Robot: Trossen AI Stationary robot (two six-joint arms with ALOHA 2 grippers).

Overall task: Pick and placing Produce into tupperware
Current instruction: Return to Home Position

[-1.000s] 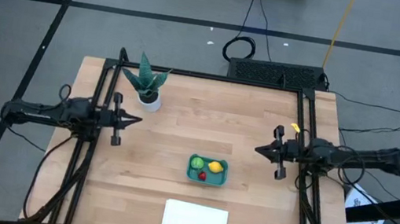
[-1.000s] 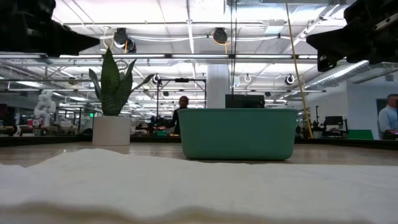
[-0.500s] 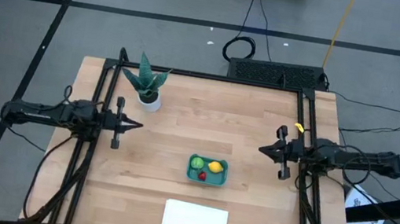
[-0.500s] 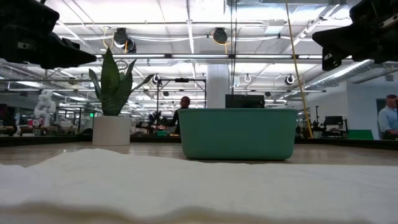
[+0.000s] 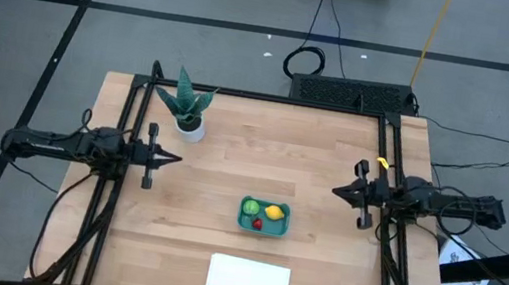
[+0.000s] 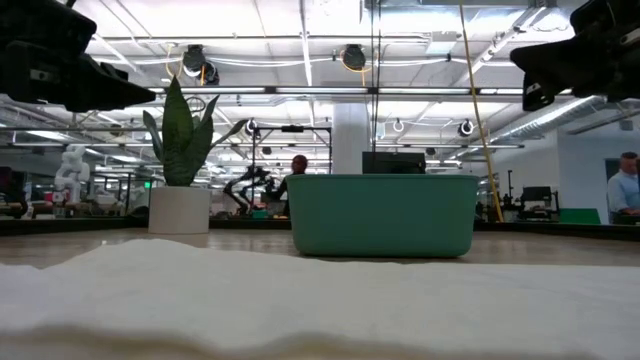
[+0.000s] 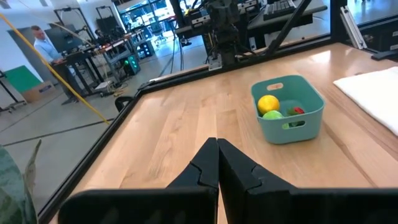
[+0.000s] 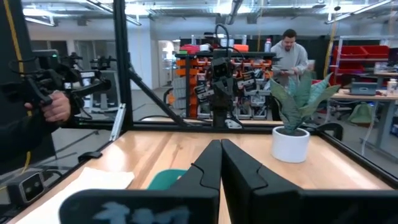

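Retreating right gripper (image 5: 335, 190), fingers (image 8: 208, 169) closed; left gripper (image 5: 177, 160) slightly lowered; produce (image 5: 273, 212) inside tupperware (image 5: 262, 231).

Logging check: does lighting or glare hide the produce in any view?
High view: even light, produce plain in the tub. Low view: ceiling lights turn the left gripper and right gripper to silhouettes; the tub wall hides the produce. Left wrist view: no glare.
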